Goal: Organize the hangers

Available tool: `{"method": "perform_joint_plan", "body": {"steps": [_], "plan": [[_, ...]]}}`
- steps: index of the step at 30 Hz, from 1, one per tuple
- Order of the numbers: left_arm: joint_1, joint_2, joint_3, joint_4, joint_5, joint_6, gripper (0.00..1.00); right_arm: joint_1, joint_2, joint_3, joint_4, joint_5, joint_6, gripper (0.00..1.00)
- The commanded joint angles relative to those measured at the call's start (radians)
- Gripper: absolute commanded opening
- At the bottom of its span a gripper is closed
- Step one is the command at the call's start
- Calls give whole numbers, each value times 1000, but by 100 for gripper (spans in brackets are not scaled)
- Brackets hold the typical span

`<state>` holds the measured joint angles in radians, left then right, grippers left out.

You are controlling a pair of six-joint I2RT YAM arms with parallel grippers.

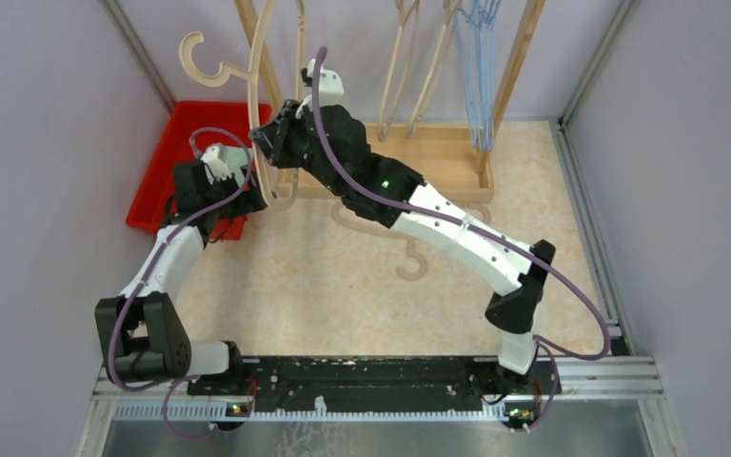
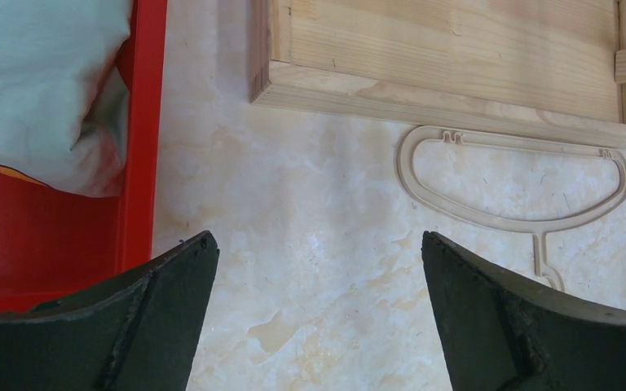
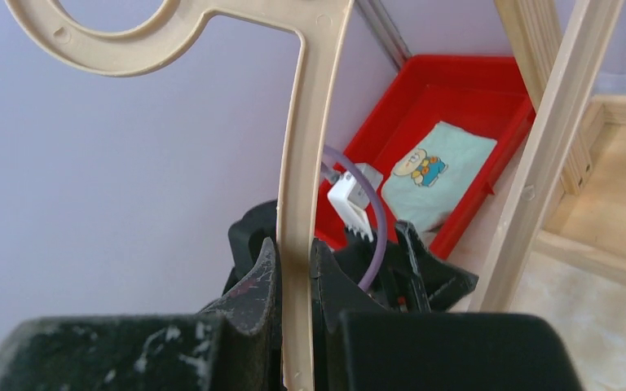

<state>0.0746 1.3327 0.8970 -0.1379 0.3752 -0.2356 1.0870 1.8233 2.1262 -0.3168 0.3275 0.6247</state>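
Note:
My right gripper [image 3: 293, 248] is shut on the shoulder of a beige hanger [image 3: 306, 163] and holds it up in the air in front of the rack's left post. In the top view that hanger [image 1: 254, 95] stands upright above the right gripper [image 1: 266, 143], its hook to the left. A second beige hanger [image 2: 513, 220] lies flat on the floor, partly under the right arm [image 1: 409, 252]. More beige hangers [image 1: 409, 57] and thin blue hangers [image 1: 481, 67] hang on the rack. My left gripper [image 2: 318, 244] is open over bare floor, holding nothing.
The wooden rack's base [image 1: 438, 152] lies just beyond the left gripper [image 2: 456, 57], and a rack post [image 3: 546, 138] stands right of the held hanger. A red bin [image 1: 190, 119] with a folded light cloth [image 3: 436, 171] sits at the left wall. Walls close in on both sides.

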Motion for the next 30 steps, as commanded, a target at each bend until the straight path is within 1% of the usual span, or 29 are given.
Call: {"method": "perform_joint_plan", "body": {"steps": [1, 6, 12, 18, 23, 27, 30], "plan": [[2, -32, 10, -4, 23, 3, 100, -41, 48, 107, 133, 24, 8, 0], [3, -34, 2, -8, 19, 10, 100, -89, 82, 132, 216, 3, 70, 0], [1, -27, -8, -2, 24, 11, 100, -152, 116, 177, 270, -15, 120, 0], [1, -14, 2, -2, 31, 8, 100, -205, 170, 258, 254, 6, 151, 0], [1, -5, 3, -1, 28, 12, 100, -259, 169, 230, 286, 16, 201, 0], [1, 3, 0, 2, 30, 12, 100, -287, 163, 215, 288, 35, 212, 0], [1, 4, -1, 4, 28, 14, 100, -308, 146, 184, 270, 56, 249, 0]]}}
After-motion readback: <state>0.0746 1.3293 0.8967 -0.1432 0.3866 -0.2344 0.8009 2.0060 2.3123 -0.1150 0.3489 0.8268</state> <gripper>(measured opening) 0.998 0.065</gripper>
